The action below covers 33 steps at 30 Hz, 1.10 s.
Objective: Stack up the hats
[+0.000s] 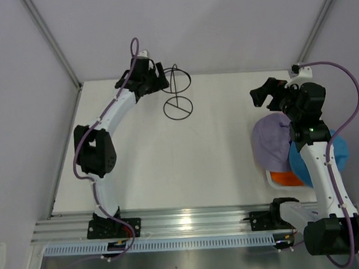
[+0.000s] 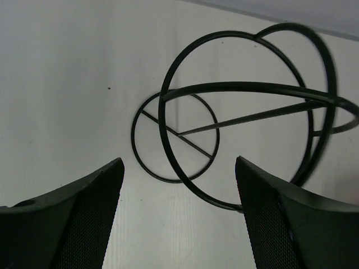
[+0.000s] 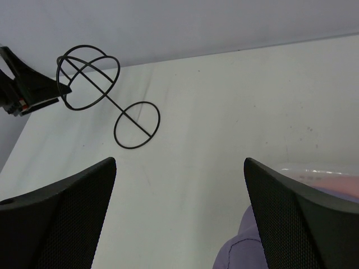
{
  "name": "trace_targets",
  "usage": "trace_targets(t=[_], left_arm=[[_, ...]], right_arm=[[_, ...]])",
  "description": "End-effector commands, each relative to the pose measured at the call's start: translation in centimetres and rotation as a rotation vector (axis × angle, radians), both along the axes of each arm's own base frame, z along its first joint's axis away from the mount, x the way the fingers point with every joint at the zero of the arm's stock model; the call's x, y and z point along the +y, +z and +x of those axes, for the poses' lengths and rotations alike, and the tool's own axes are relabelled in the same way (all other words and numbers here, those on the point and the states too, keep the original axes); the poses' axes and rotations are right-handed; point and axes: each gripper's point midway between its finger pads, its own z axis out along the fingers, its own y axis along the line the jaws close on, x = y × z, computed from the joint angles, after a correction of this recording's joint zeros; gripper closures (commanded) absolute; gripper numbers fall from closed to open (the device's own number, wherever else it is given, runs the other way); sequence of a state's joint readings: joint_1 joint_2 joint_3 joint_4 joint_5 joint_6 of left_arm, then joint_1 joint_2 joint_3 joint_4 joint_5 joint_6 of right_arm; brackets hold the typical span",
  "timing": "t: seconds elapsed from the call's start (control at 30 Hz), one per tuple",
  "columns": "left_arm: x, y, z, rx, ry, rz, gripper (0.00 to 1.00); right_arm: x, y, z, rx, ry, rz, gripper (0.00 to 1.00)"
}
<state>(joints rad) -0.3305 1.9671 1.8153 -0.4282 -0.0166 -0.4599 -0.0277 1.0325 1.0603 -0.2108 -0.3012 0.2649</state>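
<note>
The lavender hat (image 1: 272, 143) lies at the right of the table, draped over the pile in the white basket (image 1: 271, 178). The blue hat (image 1: 300, 163) lies beside it and the orange hat (image 1: 286, 178) shows beneath. A pinkish strip (image 3: 322, 178) shows behind the basket rim in the right wrist view; the pink hat is otherwise hidden. My right gripper (image 1: 261, 95) is open and empty, just beyond the lavender hat, whose edge (image 3: 247, 252) shows between the fingers (image 3: 179, 162). My left gripper (image 1: 161, 80) is open and empty beside the black wire stand (image 1: 177, 94).
The black wire stand (image 2: 247, 86) stands at the far middle of the table, right in front of the left gripper (image 2: 176, 162). It also shows in the right wrist view (image 3: 136, 125). Grey walls close the table's far and side edges.
</note>
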Motion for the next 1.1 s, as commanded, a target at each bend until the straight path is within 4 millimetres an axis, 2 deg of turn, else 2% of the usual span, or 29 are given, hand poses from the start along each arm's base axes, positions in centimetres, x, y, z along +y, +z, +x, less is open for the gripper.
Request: trace_targets(t=[0.0, 0.03, 0.07, 0.13, 0.17, 0.27, 0.37, 0.5, 0.6, 0.7, 0.77, 0.8, 0.87, 0.93, 0.97, 1.03, 1.07], left_arm=[[0.2, -0.4, 1.4, 0.005, 0.071, -0.029, 0.16], [0.3, -1.5, 1.5, 0.026, 0.084, -0.024, 0.17], [0.4, -1.4, 1.9, 0.023, 0.099, -0.023, 0.16], [0.9, -3.7, 1.9, 0.084, 0.14, 0.002, 0.16], [0.8, -3.2, 2.2, 0.081, 0.147, -0.004, 0.15], [1.0, -4.9, 1.8, 0.144, 0.162, 0.009, 0.16], [1.3, -5.0, 1.0, 0.178, 0.179, 0.014, 0.17], [1.7, -4.4, -1.1, 0.218, 0.183, 0.038, 0.18], [2.2, -4.1, -2.4, 0.241, 0.19, 0.068, 0.25], [2.6, -4.5, -3.8, 0.269, 0.187, 0.097, 0.29], [2.9, -5.5, -5.0, 0.307, 0.191, 0.119, 0.29], [2.9, -5.1, -5.4, 0.308, 0.189, 0.11, 0.29], [3.0, -6.0, -6.8, 0.338, 0.179, 0.121, 0.29], [3.0, -5.2, -8.1, 0.327, 0.171, 0.121, 0.29], [3.1, -5.7, -9.0, 0.341, 0.167, 0.133, 0.29], [3.3, -5.3, -10.5, 0.341, 0.154, 0.123, 0.28], [3.4, -6.1, -11.5, 0.359, 0.145, 0.126, 0.28]], right_arm=[[0.0, 1.1, 0.2, -0.042, 0.0, -0.015, 0.0], [0.0, 1.2, 0.2, -0.046, 0.0, -0.016, 0.0], [0.0, 1.2, 0.2, -0.045, 0.002, -0.015, 0.0], [0.0, 1.1, 0.2, -0.044, 0.003, -0.016, 0.01], [0.1, 1.3, 0.1, -0.047, 0.005, -0.014, 0.0], [0.0, 1.1, 0.0, -0.043, -0.002, -0.023, 0.0], [-0.2, 1.0, -0.2, -0.038, -0.007, -0.028, 0.0], [-0.2, 1.0, -0.3, -0.041, -0.01, -0.026, 0.0], [-0.1, 0.8, -0.2, -0.036, -0.007, -0.016, 0.0], [0.1, 0.5, -0.2, -0.027, -0.001, -0.005, 0.0], [0.3, 0.4, -0.2, -0.023, 0.004, 0.0, 0.0], [0.3, 0.4, -0.3, -0.022, 0.006, 0.004, 0.0], [0.4, 0.2, -0.4, -0.018, 0.007, 0.007, 0.0], [0.5, 0.1, -0.5, -0.014, 0.011, 0.01, 0.0], [0.5, 0.2, -0.6, -0.016, 0.011, 0.013, 0.0], [0.6, 0.1, -0.6, -0.011, 0.011, 0.021, 0.0], [0.7, 0.1, -0.7, -0.014, 0.014, 0.021, 0.0]])
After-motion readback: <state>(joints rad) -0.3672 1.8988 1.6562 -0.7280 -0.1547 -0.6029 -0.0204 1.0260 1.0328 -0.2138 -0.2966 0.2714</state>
